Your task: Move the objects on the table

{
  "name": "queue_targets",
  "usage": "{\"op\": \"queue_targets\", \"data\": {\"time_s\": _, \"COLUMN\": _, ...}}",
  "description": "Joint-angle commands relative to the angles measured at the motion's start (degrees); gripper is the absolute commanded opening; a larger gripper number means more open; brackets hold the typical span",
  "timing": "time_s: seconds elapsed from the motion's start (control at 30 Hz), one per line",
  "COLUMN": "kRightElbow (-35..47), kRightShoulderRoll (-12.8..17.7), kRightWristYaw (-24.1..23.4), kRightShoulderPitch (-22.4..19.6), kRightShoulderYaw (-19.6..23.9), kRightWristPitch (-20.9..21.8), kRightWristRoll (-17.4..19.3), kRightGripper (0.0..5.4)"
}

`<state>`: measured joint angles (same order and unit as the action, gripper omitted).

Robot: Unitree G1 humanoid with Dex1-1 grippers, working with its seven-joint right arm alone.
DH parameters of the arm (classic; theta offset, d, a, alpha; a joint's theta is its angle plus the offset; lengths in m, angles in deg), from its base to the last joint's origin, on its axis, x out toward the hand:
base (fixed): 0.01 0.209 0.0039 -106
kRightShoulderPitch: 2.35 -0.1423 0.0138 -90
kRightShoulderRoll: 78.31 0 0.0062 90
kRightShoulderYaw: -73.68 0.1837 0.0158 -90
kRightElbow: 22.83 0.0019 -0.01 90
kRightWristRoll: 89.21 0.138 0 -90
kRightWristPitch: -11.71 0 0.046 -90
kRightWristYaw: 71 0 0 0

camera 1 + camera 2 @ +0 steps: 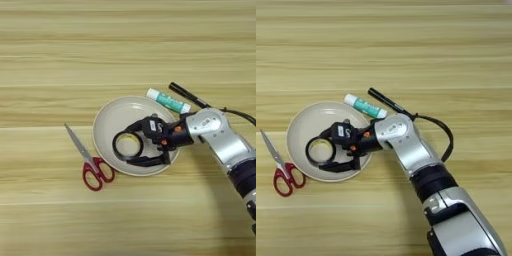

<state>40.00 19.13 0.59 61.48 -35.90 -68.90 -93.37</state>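
Note:
The black tape ring lies flat in the round beige plate, slightly left of its middle. My right gripper reaches in from the right, low over the plate. Its two black fingers hug the ring's far and near sides, shut on it. The slim black marker pen lies slanted on the table just beyond my silver forearm, past the plate's right rim. In the right eye view the tape ring and the marker show the same way.
A white-and-green glue stick lies between the marker and the plate's far right rim. Red-handled scissors lie left of the plate, blades pointing away and left. A black cable loops off the forearm on the right.

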Motion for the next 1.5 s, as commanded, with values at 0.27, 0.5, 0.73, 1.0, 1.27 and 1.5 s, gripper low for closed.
{"op": "queue_targets", "data": {"time_s": 0.27, "kRightElbow": 1.81, "kRightShoulderRoll": 1.10, "kRightWristYaw": -2.07, "kRightShoulderPitch": -4.14, "kRightShoulderYaw": 1.78, "kRightWristPitch": 0.75, "kRightWristRoll": 0.67, "kRightGripper": 4.04}}
{"op": "queue_targets", "data": {"time_s": 0.5, "kRightElbow": 2.85, "kRightShoulderRoll": 1.96, "kRightWristYaw": -2.23, "kRightShoulderPitch": -4.50, "kRightShoulderYaw": 3.76, "kRightWristPitch": 0.72, "kRightWristRoll": 1.92, "kRightGripper": 4.04}}
{"op": "queue_targets", "data": {"time_s": 0.73, "kRightElbow": 4.12, "kRightShoulderRoll": 2.66, "kRightWristYaw": -2.67, "kRightShoulderPitch": -5.15, "kRightShoulderYaw": 6.01, "kRightWristPitch": 0.44, "kRightWristRoll": 2.94, "kRightGripper": 4.04}}
{"op": "queue_targets", "data": {"time_s": 1.0, "kRightElbow": 3.26, "kRightShoulderRoll": 4.63, "kRightWristYaw": -4.27, "kRightShoulderPitch": -6.73, "kRightShoulderYaw": 10.34, "kRightWristPitch": 0.49, "kRightWristRoll": 4.34, "kRightGripper": 4.04}}
{"op": "queue_targets", "data": {"time_s": 1.27, "kRightElbow": 2.20, "kRightShoulderRoll": 6.96, "kRightWristYaw": -5.13, "kRightShoulderPitch": -7.20, "kRightShoulderYaw": 14.07, "kRightWristPitch": 0.67, "kRightWristRoll": 5.80, "kRightGripper": 4.04}}
{"op": "queue_targets", "data": {"time_s": 1.5, "kRightElbow": -0.38, "kRightShoulderRoll": 9.00, "kRightWristYaw": -6.48, "kRightShoulderPitch": -7.67, "kRightShoulderYaw": 17.05, "kRightWristPitch": 1.44, "kRightWristRoll": 6.43, "kRightGripper": 4.04}}
